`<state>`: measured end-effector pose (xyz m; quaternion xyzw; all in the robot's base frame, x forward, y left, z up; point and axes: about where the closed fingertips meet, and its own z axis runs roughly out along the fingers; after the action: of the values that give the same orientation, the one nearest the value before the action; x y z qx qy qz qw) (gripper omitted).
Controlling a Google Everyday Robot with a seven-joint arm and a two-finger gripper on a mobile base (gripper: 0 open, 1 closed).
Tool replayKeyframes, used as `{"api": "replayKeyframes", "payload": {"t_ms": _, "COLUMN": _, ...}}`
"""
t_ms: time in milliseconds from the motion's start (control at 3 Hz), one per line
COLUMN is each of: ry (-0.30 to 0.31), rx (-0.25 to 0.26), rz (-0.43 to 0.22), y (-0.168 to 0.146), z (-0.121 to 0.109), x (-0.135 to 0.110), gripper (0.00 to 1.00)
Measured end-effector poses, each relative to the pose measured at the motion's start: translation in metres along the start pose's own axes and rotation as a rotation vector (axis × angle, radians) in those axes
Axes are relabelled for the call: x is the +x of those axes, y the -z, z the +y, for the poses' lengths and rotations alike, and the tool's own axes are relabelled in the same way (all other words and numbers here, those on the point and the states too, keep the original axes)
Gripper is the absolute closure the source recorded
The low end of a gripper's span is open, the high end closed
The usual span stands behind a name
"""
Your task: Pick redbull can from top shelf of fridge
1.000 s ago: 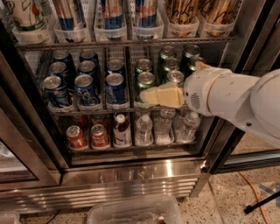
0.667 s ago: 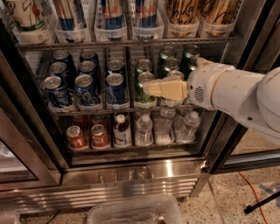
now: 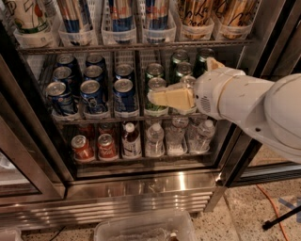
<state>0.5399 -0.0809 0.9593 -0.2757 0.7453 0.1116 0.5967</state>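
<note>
Now, the white robot arm (image 3: 254, 101) fills the right foreground, its cream-coloured gripper (image 3: 171, 98) lifted slightly over the past second and hanging before the green cans (image 3: 154, 75) on the middle rack (image 3: 117, 116) of the stainless-steel glass-door fridge (image 3: 141, 186); it is open, and nothing shows in its hold. Above and behind, the tall slim blue-and-silver redbull can (image 3: 156, 13) stands untouched in a clear plastic lane bin (image 3: 157, 34) on the wire-rack top shelf (image 3: 141, 47). I judge no climb to the top shelf under way: the gripper is still a rack below.
</note>
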Motion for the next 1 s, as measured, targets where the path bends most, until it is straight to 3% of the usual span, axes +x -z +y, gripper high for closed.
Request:
{"api": "replayKeyframes", "payload": {"t_ms": 333, "ry": 0.122, "rx": 0.013, "rz": -0.034, "y": -0.008, "z": 0.014, "x": 0.003, "gripper": 0.0}}
{"api": "replayKeyframes", "payload": {"t_ms": 667, "ry": 0.185, "rx": 0.055, "rz": -0.076, "y": -0.004, "z": 0.005, "x": 0.022, "gripper": 0.0}}
{"api": "replayKeyframes", "payload": {"t_ms": 1000, "ry": 0.188, "rx": 0.046, "rz": -0.147, "y": 0.005, "z": 0.007, "x": 0.039, "gripper": 0.0}}
